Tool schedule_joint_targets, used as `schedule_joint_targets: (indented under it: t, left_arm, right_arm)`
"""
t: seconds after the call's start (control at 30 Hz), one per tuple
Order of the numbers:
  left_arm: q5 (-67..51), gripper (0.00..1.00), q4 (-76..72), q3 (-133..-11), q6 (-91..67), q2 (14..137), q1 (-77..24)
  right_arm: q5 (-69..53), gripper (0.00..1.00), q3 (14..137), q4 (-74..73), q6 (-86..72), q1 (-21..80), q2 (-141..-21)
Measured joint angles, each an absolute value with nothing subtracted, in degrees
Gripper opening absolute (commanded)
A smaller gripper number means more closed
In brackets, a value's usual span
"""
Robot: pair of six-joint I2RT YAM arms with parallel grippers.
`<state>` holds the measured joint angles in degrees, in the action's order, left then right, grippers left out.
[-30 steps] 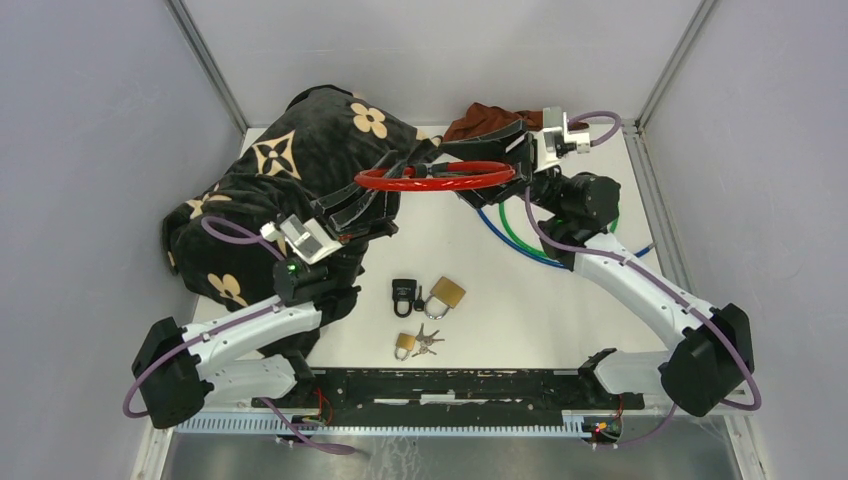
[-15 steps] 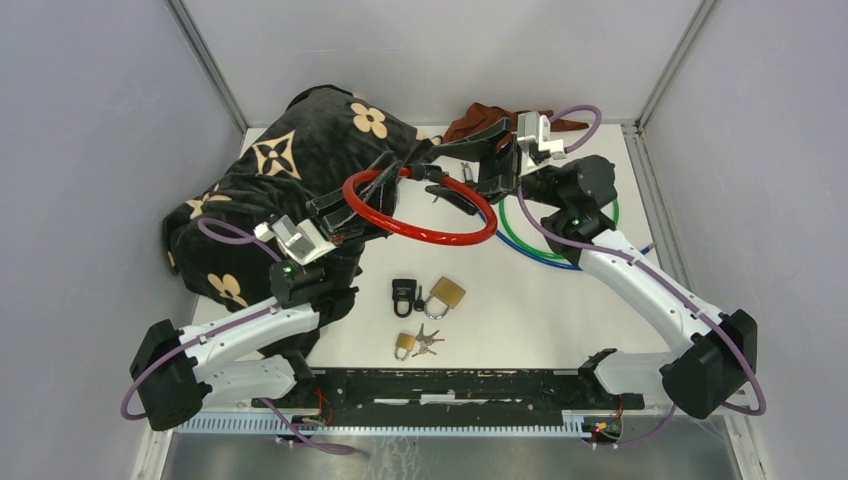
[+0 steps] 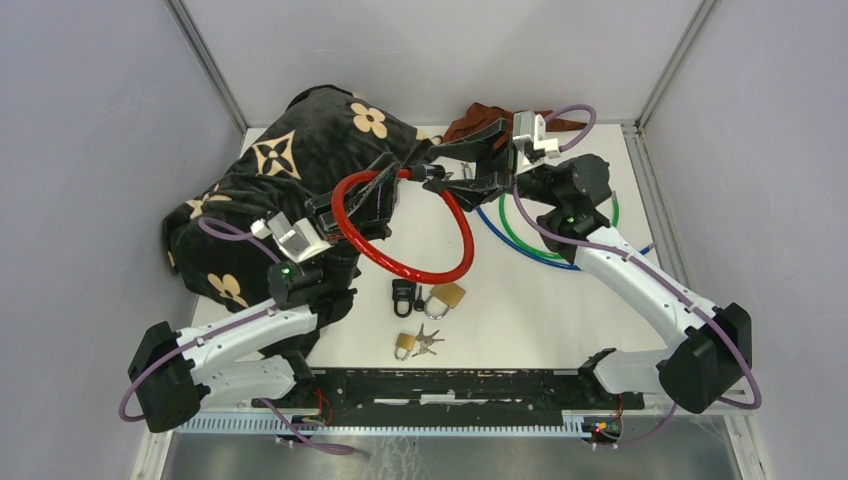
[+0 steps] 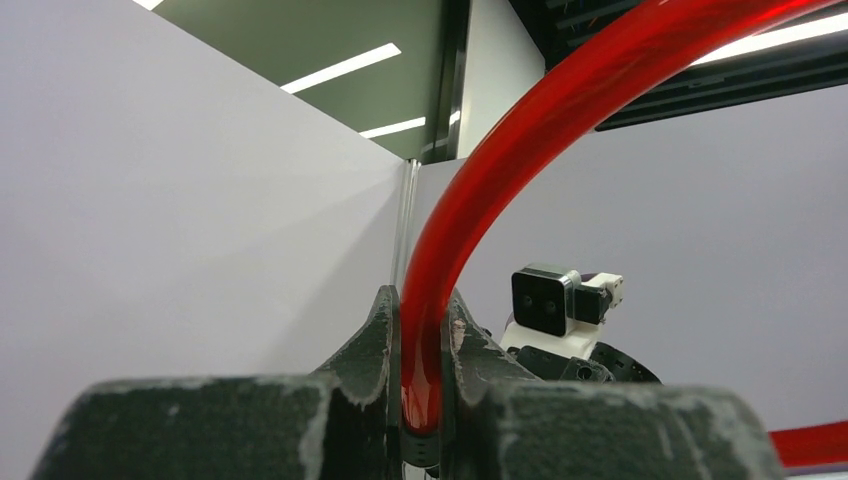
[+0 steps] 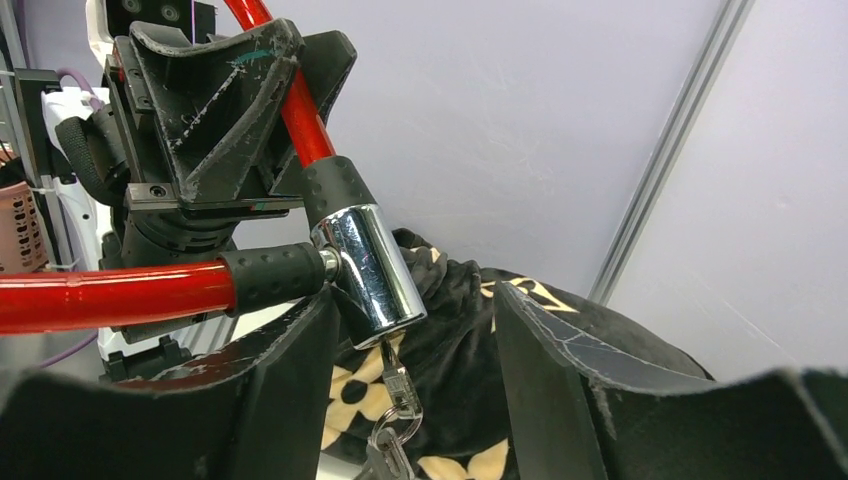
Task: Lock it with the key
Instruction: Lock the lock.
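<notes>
The red cable lock (image 4: 520,150) was clamped by the left gripper (image 4: 420,330) above the table's far middle. The right gripper (image 5: 410,310) was spread apart around the chrome cylinder (image 5: 370,265), in which 1 key (image 5: 397,385) was inserted.

Black flowered blanket (image 3: 290,160) rear left; brown cloth (image 3: 482,117), coloured cable loops (image 3: 530,252) right.
</notes>
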<state>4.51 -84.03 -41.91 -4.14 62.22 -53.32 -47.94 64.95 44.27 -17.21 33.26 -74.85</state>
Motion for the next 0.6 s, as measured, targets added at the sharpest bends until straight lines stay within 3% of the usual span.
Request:
schedule_joint_targets:
  t: [0.3, 0.43, 0.6]
  left_arm:
    - [6.7, 0.02, -81.4, -41.9, -4.7, 61.3, -53.8]
    - [9.0, 0.02, -79.4, -41.9, -5.8, 60.7, -53.8]
    - [10.8, 0.02, -78.0, -41.9, -7.5, 60.4, -53.8]
  right_arm:
    - [-46.9, 0.59, 64.9, 45.2, -17.6, 33.8, -74.7]
    - [-46.1, 0.53, 64.9, 45.2, -18.1, 33.8, -74.7]
    - [-45.8, 0.56, 64.9, 44.7, -18.2, 33.8, -74.7]
